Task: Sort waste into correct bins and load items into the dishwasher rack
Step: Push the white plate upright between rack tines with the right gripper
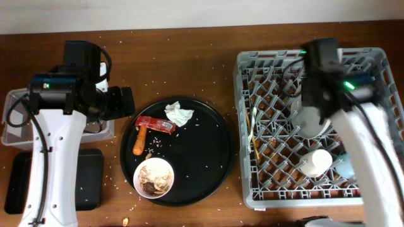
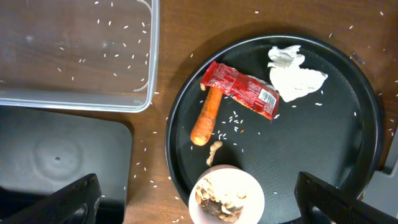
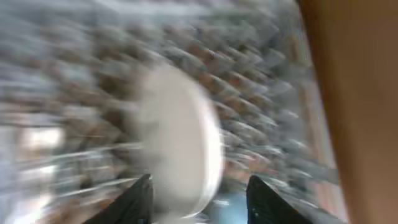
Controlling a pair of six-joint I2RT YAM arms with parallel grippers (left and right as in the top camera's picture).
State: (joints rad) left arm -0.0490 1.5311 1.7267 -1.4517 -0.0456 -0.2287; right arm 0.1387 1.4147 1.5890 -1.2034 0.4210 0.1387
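On the round black tray (image 1: 208, 151) lie a red foil wrapper (image 1: 156, 125), a white tissue (image 1: 179, 114), an orange carrot piece (image 1: 140, 142) and a white bowl (image 1: 154, 178) holding brown scraps with rice. The left wrist view shows the wrapper (image 2: 242, 90), carrot (image 2: 206, 118), tissue (image 2: 292, 74) and bowl (image 2: 227, 198). My left gripper (image 2: 198, 185) is wide open and empty above the tray's left edge. My right gripper (image 3: 199, 186) is open over the grey rack (image 1: 246, 189), by the upright white plate (image 3: 177, 143); that view is blurred.
The clear tub (image 2: 74, 102) and the shallow black tray (image 2: 56, 162) sit left of the round tray. In the rack are a white cup (image 1: 315, 162), a light-blue cup (image 1: 346, 165), a white fork (image 1: 254, 120) and chopsticks (image 1: 255, 150). Rice grains are scattered on the table.
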